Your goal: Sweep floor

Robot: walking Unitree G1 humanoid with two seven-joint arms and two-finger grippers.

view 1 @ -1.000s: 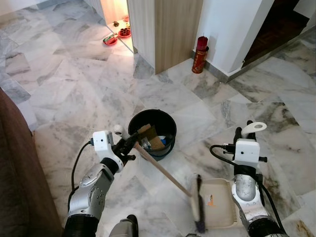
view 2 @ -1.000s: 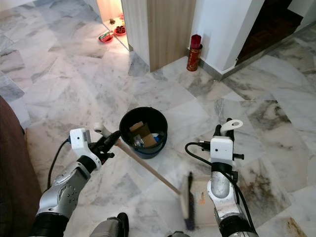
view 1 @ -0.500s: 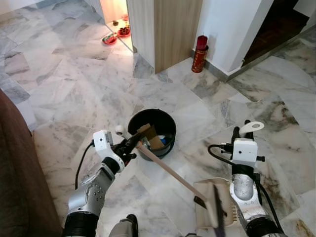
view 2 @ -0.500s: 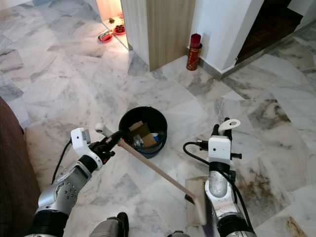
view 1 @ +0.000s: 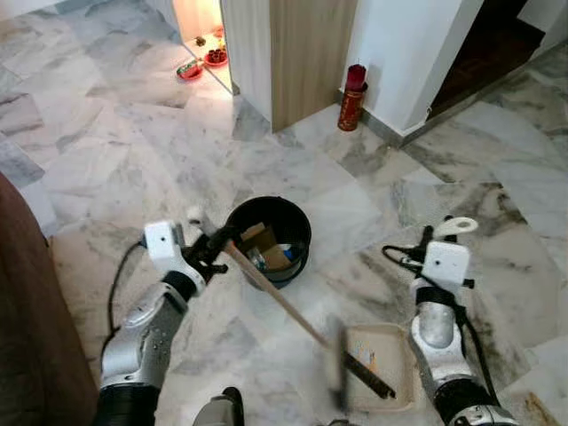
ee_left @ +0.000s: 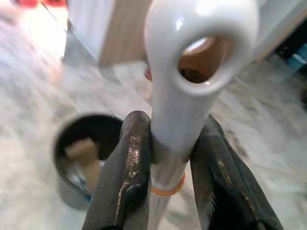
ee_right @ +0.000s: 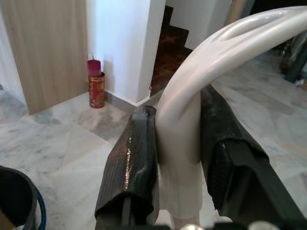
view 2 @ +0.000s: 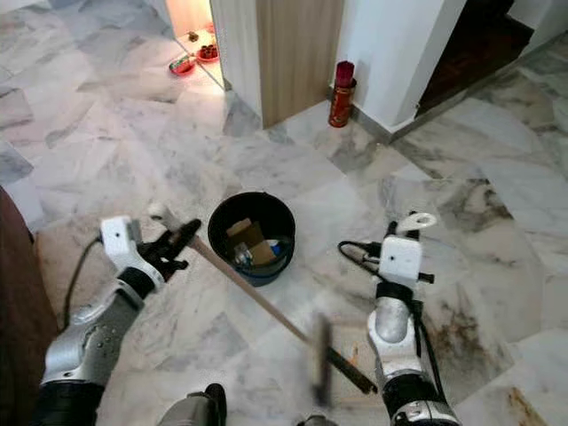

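Broom (view 1: pixel 284 302) swinging again: head (view 1: pixel 335 366) blurred at the near-left edge of the dustpan (view 1: pixel 382 377), back from the far side where it stood half a second ago, and a second ago it hung at much this same spot. Reads as short back-and-forth strokes brushing dirt onto the tray, likely late in the sweep. Left gripper (ee_left: pixel 165 158) clamped on the broom's white hanging-loop handle end (ee_left: pixel 192 72), jaws closed tight on either side of it, up beside the black bucket (view 1: pixel 271 240) on the marble floor (view 1: pixel 115 160). Right gripper (ee_right: pixel 177 158) closed on the dustpan's white curved handle (ee_right: pixel 216 52), pan lying flat on the floor in front of the right arm, a dark stick-like part across it. A small orange mark inside the pan, too small to read. Red canister (view 1: pixel 352 86) by the wall corner: lettering not legible. Cardboard scraps (view 1: pixel 266 248) in the bucket, no readable print.
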